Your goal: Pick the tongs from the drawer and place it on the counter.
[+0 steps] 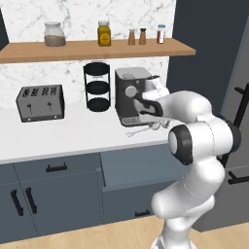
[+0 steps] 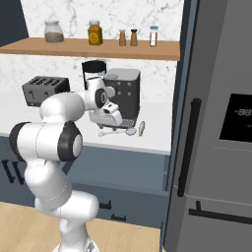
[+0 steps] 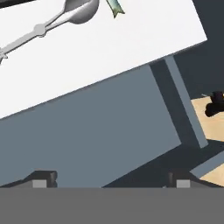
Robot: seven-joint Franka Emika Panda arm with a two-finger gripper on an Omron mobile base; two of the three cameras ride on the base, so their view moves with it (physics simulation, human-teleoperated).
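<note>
Tongs (image 3: 48,24): lying on the counter (image 1: 73,136) just in front of the coffee machine (image 1: 132,92), apparently delivered; gripper (image 3: 109,179) hovering above with jaws spread, holding nothing; drawer (image 3: 87,131) standing open below the coffee machine

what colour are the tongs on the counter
Silvery-white metal; the tongs show best in the hand view, lying on the white counter.

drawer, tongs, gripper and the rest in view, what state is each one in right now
drawer: pulled open, inside looks bare
tongs: lying flat on the counter, free of the gripper
gripper: open, holding nothing
toaster: slots show no bread
tiered rack: tiers bare
</note>
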